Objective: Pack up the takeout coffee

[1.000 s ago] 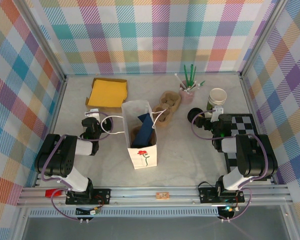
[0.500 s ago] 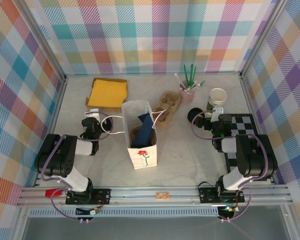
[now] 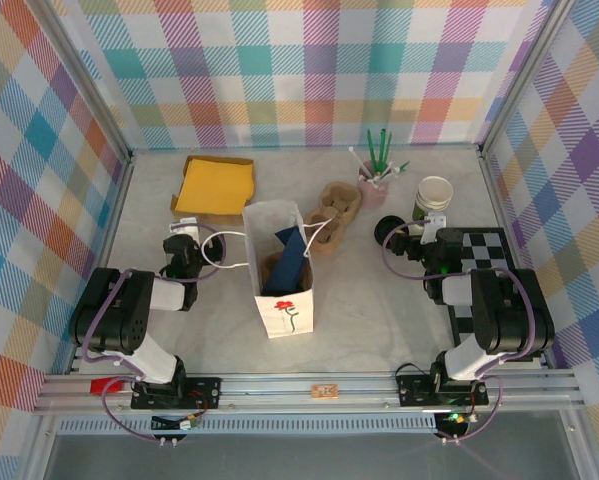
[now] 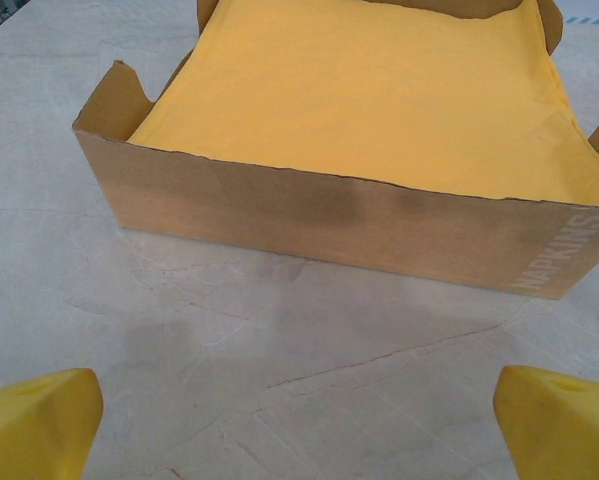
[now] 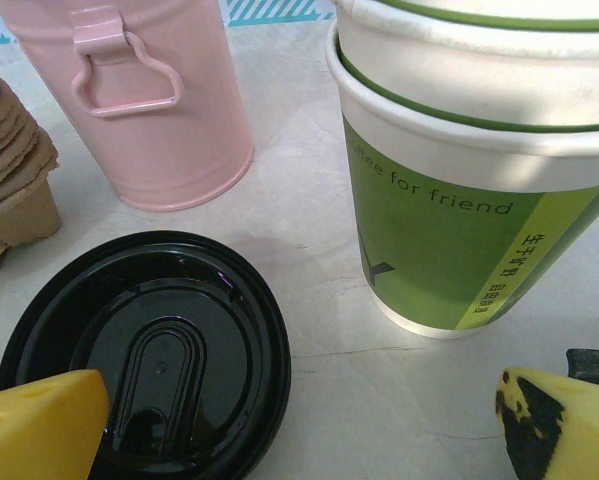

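The takeout coffee (image 3: 387, 232) stands right of centre; in the right wrist view its round black lid (image 5: 149, 360) faces up and hides the cup under it. My right gripper (image 3: 407, 240) hovers open just right of it, and its left yellow fingertip (image 5: 39, 425) overlaps the lid's near edge while the other (image 5: 564, 425) stays clear. The white paper bag (image 3: 284, 265) with a red flower stands open mid-table, holding a blue item and a brown one. My left gripper (image 3: 186, 238) is open over bare table, its yellow fingertips (image 4: 34, 425) wide apart.
Stacked lidless green cups (image 5: 459, 230) stand right of the lid, with a pink pot (image 5: 149, 100) of sticks behind. Brown pulp carriers (image 3: 334, 210) lie behind the bag. A cardboard box of yellow napkins (image 4: 359, 130) sits ahead of the left gripper. A checkered mat (image 3: 484, 245) lies at the right.
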